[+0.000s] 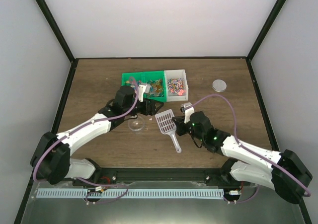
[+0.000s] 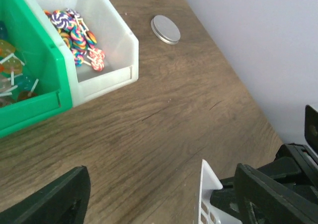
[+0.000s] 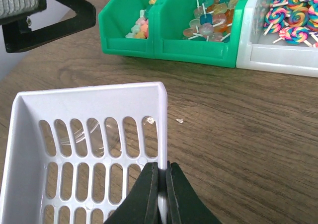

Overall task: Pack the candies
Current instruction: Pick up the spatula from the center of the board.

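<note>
The candies lie in bins at the back: small pastel sweets (image 3: 140, 26) and lollipops (image 3: 211, 18) in the green bins (image 1: 143, 80), swirl lollipops (image 2: 78, 34) in the white bin (image 1: 185, 83). A pale slotted scoop (image 1: 166, 120) sits mid-table. My right gripper (image 1: 179, 128) is shut on the scoop's right side wall (image 3: 162, 134), pinching it between both fingers (image 3: 148, 194). My left gripper (image 2: 159, 189) hangs open over bare wood just left of the scoop's back corner, with nothing between its fingers.
A small clear round container (image 1: 136, 124) stands left of the scoop, and shows through the scoop's slots (image 3: 82, 134). A round metal lid (image 1: 219, 85) lies at the back right. Walls enclose the table on three sides.
</note>
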{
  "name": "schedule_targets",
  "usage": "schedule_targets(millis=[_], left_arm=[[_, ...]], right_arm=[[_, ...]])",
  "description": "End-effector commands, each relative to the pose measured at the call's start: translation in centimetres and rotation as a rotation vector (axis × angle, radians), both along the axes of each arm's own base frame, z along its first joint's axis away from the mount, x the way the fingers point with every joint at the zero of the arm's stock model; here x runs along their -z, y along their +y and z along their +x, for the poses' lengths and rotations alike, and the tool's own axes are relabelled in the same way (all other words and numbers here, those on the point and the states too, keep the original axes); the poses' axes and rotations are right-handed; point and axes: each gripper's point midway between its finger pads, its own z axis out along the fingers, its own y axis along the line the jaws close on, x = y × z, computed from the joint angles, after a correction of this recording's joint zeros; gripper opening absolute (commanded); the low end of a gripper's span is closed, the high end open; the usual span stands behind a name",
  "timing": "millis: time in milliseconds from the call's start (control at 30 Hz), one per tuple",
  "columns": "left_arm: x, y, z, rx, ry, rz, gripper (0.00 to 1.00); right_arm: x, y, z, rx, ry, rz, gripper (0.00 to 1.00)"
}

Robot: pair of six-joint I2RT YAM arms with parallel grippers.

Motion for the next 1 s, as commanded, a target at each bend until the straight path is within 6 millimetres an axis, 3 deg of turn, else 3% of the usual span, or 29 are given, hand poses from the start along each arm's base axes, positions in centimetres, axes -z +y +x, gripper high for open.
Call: schedule_targets(millis=[0,167,267,400,500,600,667,967], left_arm=[[0.2,-0.4,-0.6,0.053,0.016,0.039,0.79],[2.0,-1.3,-0.7,0.099,0.067,0.058,0.65],[3.0,-1.8,-0.6,0.118,0.089,0.07,0.49],[4.1,-2.3,-0.6,0.135,0.116,0.106,0.39],[4.4,-2.5,-0.7,0.145,0.12,0.117,0.4],[4.2,-2.6,-0.8,0.147,0.122,0.11,0.59],[4.0,-2.6,-0.9,0.146,0.123,0.108,0.64],[4.7,-3.1,-2.5,0.22,0.135,0.08,0.48]], right_arm=[[-0.5,0.0,0.3,0.01,-0.024,-0.013,0.01],[-0.5,-0.1,0.4,0.016,-0.022,-0.017,0.01],[-0.4,0.0,0.3,0.012,-0.021,-0.019,0.01],[-0.1,0.4,0.3,-0.001,-0.02,-0.037,0.01],[0.2,0.7,0.4,0.001,-0.018,-0.06,0.01],[0.5,0.8,0.5,0.003,-0.014,-0.073,0.01],[0.6,0.7,0.6,0.011,-0.014,-0.077,0.01],[-0.6,0.4,0.5,0.021,-0.037,-0.052,0.01]])
